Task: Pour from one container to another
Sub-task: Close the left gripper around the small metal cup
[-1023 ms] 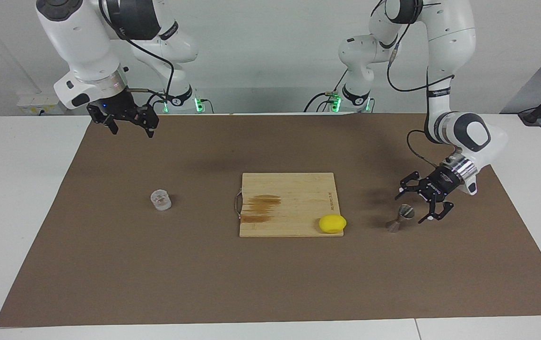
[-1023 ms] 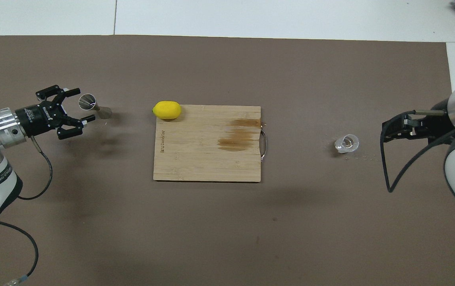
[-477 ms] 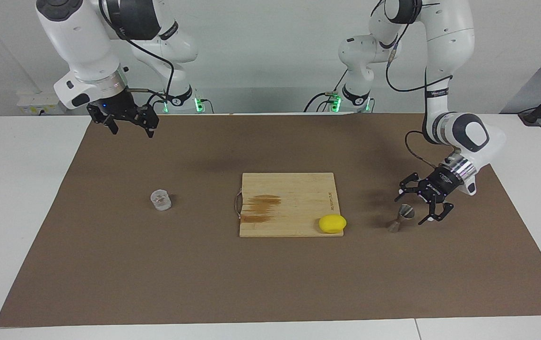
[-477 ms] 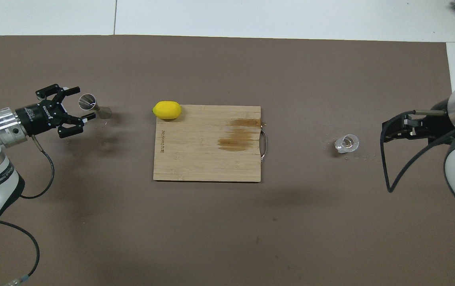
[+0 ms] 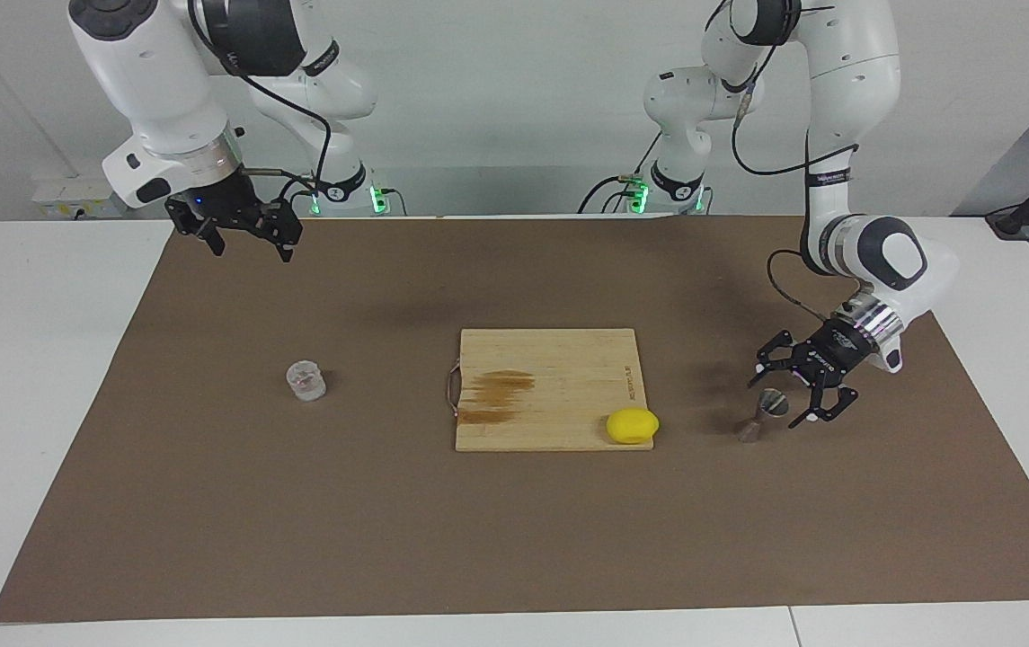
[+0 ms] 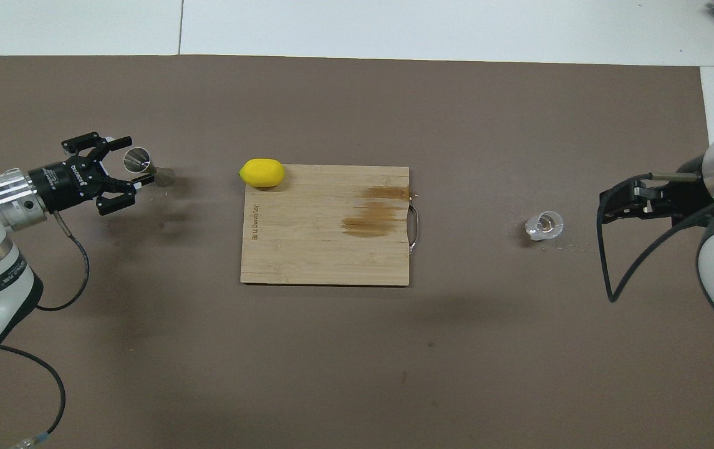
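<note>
Jigger (image 5: 761, 415) stands upright on the counter (image 5: 514, 539) toward the left arm's end, its upper cone between the left gripper's (image 5: 791, 390) parted fingers. Clear cup (image 5: 306, 379) sits well apart, under the waiting right gripper (image 5: 249, 241), whose fingers are apart.

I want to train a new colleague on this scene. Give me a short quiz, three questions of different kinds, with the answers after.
1. True or false: the lemon lies at a corner of the board.
2. Which is at the jigger? A) left gripper B) right gripper
3. Fill in: the cup stands toward the ___ arm's end of the table.

Key: 1 true. 2 A; its jaws stand on either side of the jigger's top, not yet shut. 3 right.
</note>
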